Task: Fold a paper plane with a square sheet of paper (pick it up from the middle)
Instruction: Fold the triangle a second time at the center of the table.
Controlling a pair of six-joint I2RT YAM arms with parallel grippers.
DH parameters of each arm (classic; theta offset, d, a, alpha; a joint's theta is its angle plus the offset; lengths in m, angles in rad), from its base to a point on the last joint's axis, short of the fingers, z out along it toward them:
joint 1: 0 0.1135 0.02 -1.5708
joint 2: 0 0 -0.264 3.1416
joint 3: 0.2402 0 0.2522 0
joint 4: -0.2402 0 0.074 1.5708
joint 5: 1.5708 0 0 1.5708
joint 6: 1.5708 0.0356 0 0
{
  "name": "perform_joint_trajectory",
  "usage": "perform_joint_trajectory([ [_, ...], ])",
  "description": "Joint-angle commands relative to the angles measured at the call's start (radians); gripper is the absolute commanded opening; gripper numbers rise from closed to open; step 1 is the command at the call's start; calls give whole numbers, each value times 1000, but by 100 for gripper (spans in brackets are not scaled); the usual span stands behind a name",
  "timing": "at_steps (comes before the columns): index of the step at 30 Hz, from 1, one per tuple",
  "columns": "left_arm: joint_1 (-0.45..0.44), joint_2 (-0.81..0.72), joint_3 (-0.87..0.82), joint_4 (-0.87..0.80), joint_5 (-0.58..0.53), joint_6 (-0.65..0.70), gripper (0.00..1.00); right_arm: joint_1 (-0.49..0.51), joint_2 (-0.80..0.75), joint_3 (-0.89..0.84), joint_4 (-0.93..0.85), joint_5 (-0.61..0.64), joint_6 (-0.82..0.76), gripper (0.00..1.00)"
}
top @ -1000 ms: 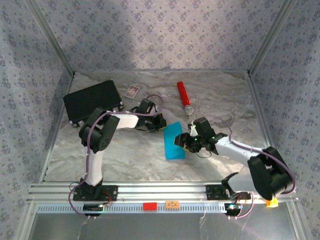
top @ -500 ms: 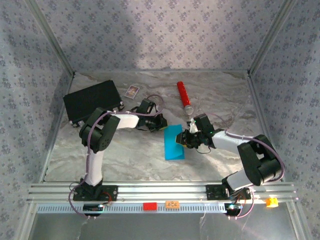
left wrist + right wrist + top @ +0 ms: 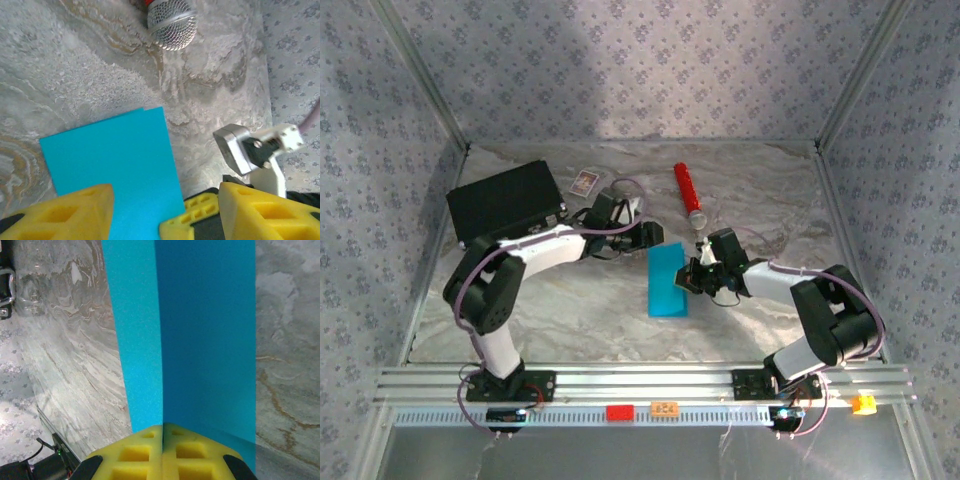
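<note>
The square sheet of paper [image 3: 666, 284], bright cyan, lies mid-table folded in half into a tall rectangle, not a paper plane. My right gripper [image 3: 693, 278] is shut on its right edge. In the right wrist view the yellow pads [image 3: 145, 450] meet on the paper [image 3: 205, 330], whose two layers spread away from a crease. My left gripper [image 3: 654, 234] hovers open at the sheet's far end. In the left wrist view its fingers [image 3: 75, 212] straddle the paper [image 3: 115, 160] without touching it, and the right gripper's pads [image 3: 197, 215] show between them.
A red cylinder with a silver mesh head [image 3: 688, 196] lies just behind the paper, its head [image 3: 171, 27] near the sheet's far end. At the back left are a black case [image 3: 506, 203] and a small white card [image 3: 584, 182]. Patterned walls enclose the table.
My right gripper shut on the sheet's right edge. My left gripper opened, and that arm rose.
</note>
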Motion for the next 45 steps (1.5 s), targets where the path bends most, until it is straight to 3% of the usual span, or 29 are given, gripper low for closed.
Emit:
perform_joint_trajectory([
  [1,-26,-66,-57,-32,-79,79,56,-9,16,-9,34,-2,33,9],
  [6,-109,-163,-150,12,-191,191,53,-19,31,5,35,-41,27,16],
  [12,-290,-229,-240,49,-349,390,51,-32,43,17,31,-69,19,18],
  [15,-351,-230,-259,36,-393,422,51,-40,44,19,31,-79,17,18],
  [19,-483,-201,-234,-24,-593,529,54,-49,42,21,31,-95,19,18],
  [24,-595,-112,-154,-81,-738,613,57,-53,43,26,31,-99,24,13],
  [38,-676,-5,-88,-116,-930,691,68,-57,42,18,30,-92,37,13],
  [45,-677,24,-63,-117,-981,698,65,-58,42,18,31,-91,38,14],
])
